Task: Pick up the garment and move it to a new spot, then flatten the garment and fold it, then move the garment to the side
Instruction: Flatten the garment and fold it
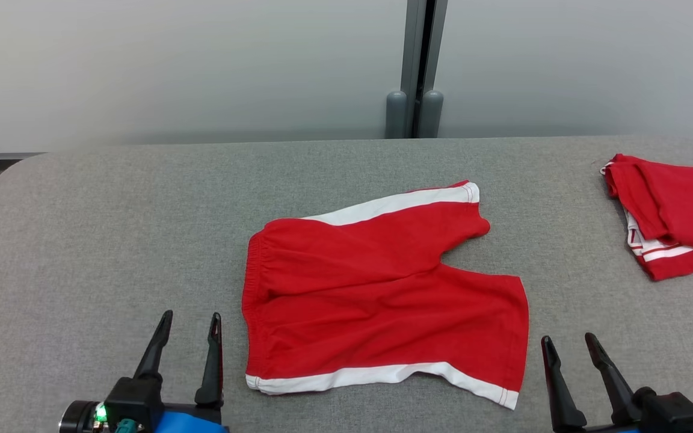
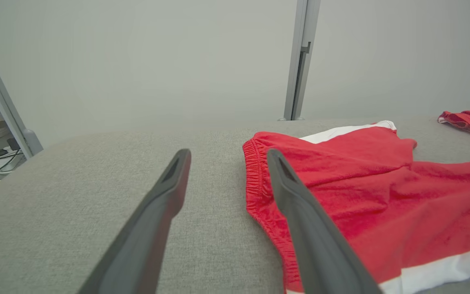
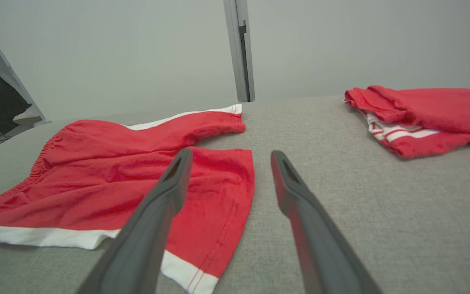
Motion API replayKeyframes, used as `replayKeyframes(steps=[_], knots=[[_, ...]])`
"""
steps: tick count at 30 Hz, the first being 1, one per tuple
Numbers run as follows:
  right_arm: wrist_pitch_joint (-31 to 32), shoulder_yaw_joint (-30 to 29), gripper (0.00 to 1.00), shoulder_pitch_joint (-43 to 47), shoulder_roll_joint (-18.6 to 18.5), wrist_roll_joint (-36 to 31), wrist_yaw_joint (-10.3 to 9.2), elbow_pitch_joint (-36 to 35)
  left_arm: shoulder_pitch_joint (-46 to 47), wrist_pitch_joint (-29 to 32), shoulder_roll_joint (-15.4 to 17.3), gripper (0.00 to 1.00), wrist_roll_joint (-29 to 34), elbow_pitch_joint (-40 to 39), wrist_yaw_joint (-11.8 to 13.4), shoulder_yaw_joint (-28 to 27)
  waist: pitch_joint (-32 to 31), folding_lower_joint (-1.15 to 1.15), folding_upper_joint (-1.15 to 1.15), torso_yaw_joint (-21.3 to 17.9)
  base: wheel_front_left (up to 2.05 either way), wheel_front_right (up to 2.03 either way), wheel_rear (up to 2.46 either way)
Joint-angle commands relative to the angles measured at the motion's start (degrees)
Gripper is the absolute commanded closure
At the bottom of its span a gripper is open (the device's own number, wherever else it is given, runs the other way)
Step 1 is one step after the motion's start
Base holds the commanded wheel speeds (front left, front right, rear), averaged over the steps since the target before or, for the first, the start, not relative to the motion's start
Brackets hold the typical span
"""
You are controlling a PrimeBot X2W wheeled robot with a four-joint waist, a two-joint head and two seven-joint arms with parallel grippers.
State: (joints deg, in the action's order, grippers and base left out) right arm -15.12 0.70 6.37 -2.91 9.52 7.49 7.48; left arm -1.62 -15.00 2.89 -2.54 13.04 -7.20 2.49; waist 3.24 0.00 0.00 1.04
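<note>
Red shorts [image 1: 376, 288], between left pincer [image 1: 192, 314], right pincer [image 1: 567, 338]

Grey fabric-covered surface [image 1: 112, 240], rounded corner at far left. Spread out at its middle lie red shorts [image 1: 376, 288] with white side stripes, waistband to the left. Well apart, at the right edge, a folded red garment [image 1: 677, 210].

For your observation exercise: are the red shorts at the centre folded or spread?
Spread: red shorts lie flat on the grey surface, both legs apart, the far leg's end tucked under.
</note>
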Motion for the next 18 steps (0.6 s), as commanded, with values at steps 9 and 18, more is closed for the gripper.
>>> replayKeyframes(steps=[9,18], knots=[[0.0,2.9,0.0,-0.7,0.0,4.2,0.01,9.9,-0.4,-0.3,1.1,0.0,-1.6,6.6,-0.3,8.1,0.9,0.0,0.0,-0.3,0.0,0.0,0.0],[0.0,7.7,0.0,-3.1,0.0,6.2,0.01,17.0,2.1,-0.3,1.7,0.0,-4.0,15.2,-0.3,12.1,2.3,0.0,0.0,-0.5,0.0,0.0,0.0]])
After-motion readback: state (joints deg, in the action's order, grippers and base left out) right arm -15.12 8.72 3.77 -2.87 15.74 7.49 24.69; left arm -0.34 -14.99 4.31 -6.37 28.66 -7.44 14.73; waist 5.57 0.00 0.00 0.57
